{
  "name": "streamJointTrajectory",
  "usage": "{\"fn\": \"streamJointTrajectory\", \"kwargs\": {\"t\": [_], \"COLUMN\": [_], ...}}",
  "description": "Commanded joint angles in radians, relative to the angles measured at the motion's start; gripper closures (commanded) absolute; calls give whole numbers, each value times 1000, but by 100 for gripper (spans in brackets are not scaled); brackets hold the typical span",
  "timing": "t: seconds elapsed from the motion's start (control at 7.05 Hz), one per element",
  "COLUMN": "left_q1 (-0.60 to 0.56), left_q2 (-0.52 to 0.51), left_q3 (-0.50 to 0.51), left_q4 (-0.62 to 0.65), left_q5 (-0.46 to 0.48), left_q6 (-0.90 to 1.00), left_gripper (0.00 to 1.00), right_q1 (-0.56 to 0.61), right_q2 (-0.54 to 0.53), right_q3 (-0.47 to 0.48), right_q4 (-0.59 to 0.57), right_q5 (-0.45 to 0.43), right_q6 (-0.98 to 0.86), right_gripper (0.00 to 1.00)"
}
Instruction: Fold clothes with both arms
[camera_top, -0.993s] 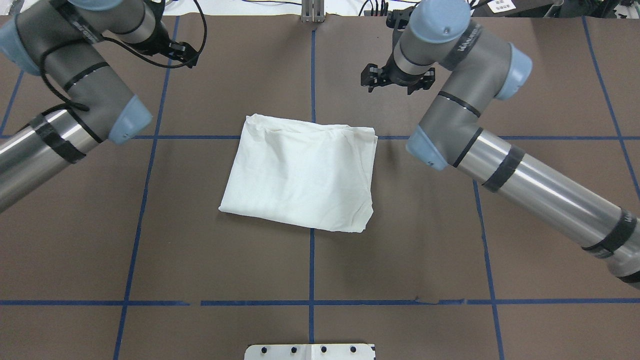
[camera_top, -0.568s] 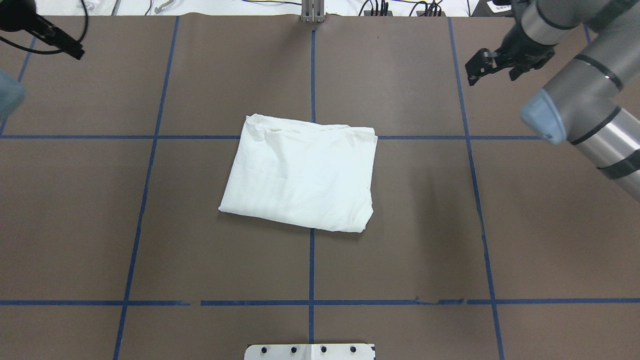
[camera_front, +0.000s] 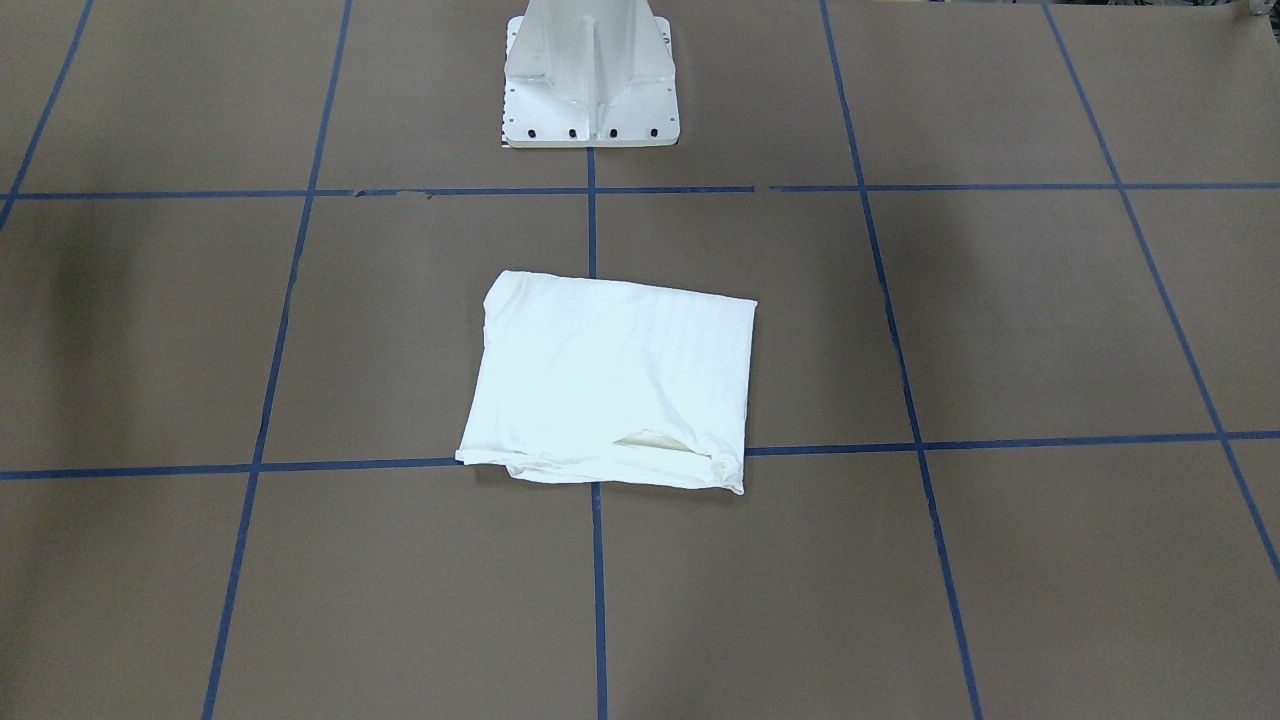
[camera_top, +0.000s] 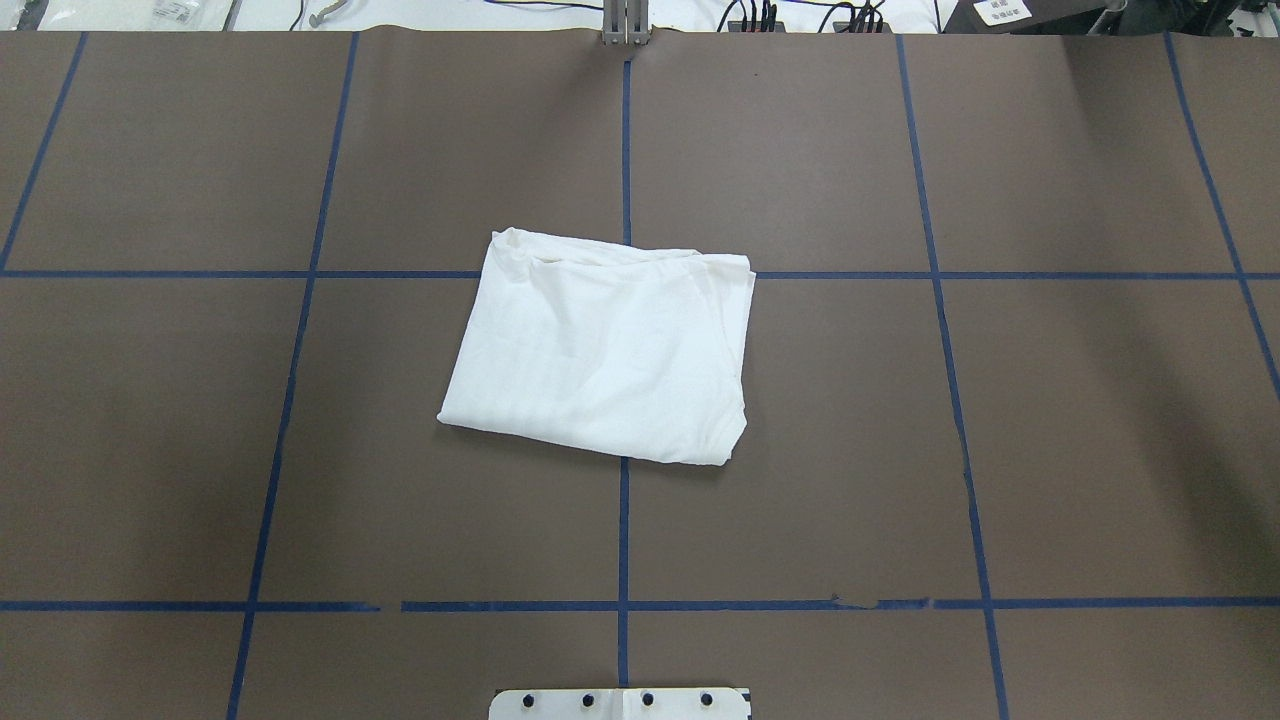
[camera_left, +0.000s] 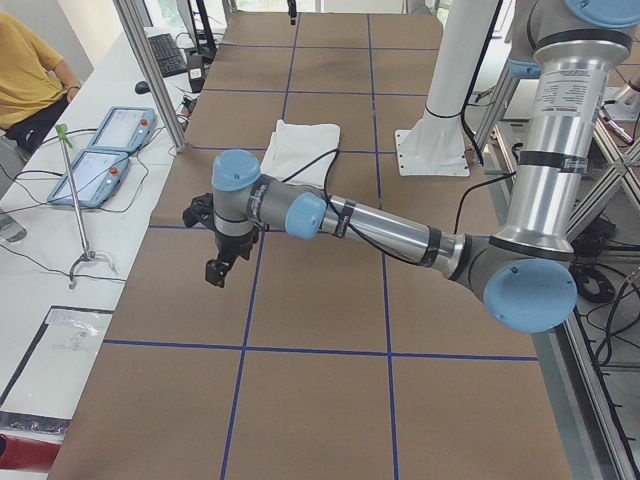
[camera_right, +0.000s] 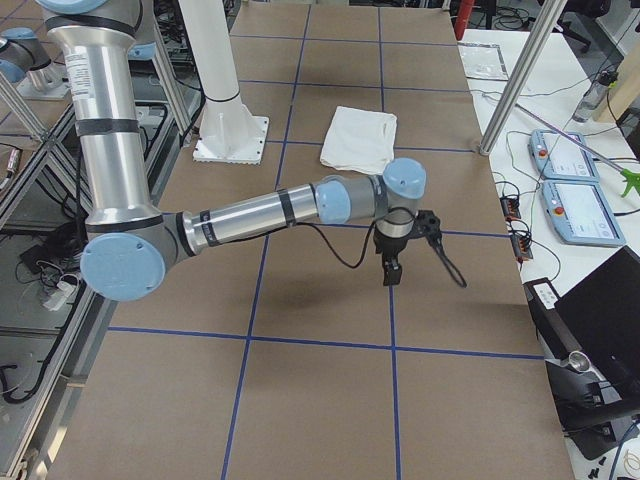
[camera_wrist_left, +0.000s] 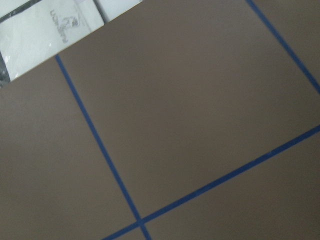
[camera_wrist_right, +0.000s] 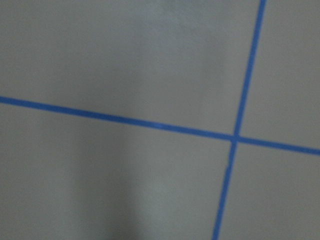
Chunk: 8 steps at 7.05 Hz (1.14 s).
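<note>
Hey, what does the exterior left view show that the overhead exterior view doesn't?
Only exterior left: the left arm stretched over the table, its end effector pointing down over bare tabletop, two handheld screens and a person beside the table. Only overhead: layered folds along the shirt's far edge. Both: the folded white shirt, the blue tape lines, the white pedestal base.

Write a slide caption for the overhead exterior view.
Folded white T-shirt lies centred on brown table with blue tape grid.
</note>
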Motion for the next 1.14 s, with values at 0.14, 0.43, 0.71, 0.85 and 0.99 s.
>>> {"fn": "streamJointTrajectory", "kwargs": {"t": [0.14, 0.43, 0.71, 0.85, 0.99], "left_q1": [-66, -66, -66, -66, -66], "left_q2": [102, 103, 132, 141, 142], "left_q3": [5, 17, -1, -3, -1], "left_q4": [-13, 26, 24, 24, 24], "left_q5": [-21, -61, -106, -109, -106], "left_q6": [0, -2, -2, -1, -1], "left_gripper": [0, 0, 0, 0, 0], "right_q1": [114, 112, 112, 112, 112], "right_q2": [-226, -218, -217, -217, -217], "right_q3": [10, 21, 21, 19, 19], "right_q4": [99, 96, 105, 105, 105], "right_q5": [-32, -17, 14, 15, 14], "right_q6": [-95, -78, -80, -81, -81], "right_gripper": [0, 0, 0, 0, 0]}}
